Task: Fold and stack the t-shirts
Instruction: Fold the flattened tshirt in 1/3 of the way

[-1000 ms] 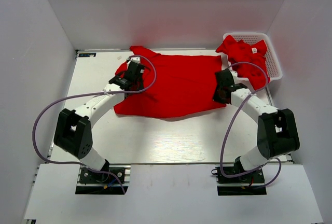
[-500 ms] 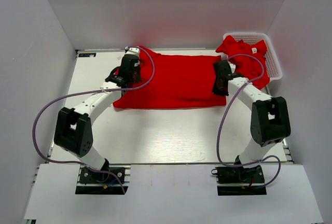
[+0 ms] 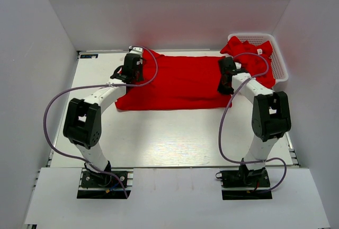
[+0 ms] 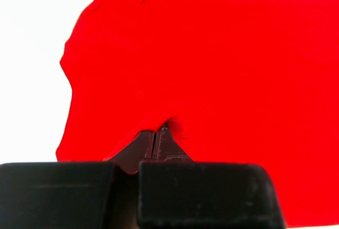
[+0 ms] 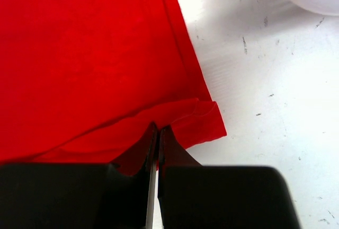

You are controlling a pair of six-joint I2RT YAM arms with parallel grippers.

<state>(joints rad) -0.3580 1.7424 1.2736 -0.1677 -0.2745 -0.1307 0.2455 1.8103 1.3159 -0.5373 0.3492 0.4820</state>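
A red t-shirt (image 3: 177, 83) lies folded across the far middle of the white table (image 3: 159, 139). My left gripper (image 3: 131, 65) is shut on the t-shirt's left edge; the left wrist view shows the jaws closed on the red cloth (image 4: 212, 54), with my left gripper (image 4: 157, 133) low in the frame. My right gripper (image 3: 226, 75) is shut on the t-shirt's right edge; the right wrist view shows the jaws pinching the hem (image 5: 196, 120), with my right gripper (image 5: 158, 132) at its fold. More red t-shirts (image 3: 253, 59) lie heaped in the basket.
A white lattice basket (image 3: 282, 70) stands at the far right corner, beside my right arm. Grey walls close in the table on three sides. Purple cables loop from both arms over the table.
Both grippers have moved away from me, carrying the t-shirt's near edge over toward the far edge. The shirt is now a narrower folded band.
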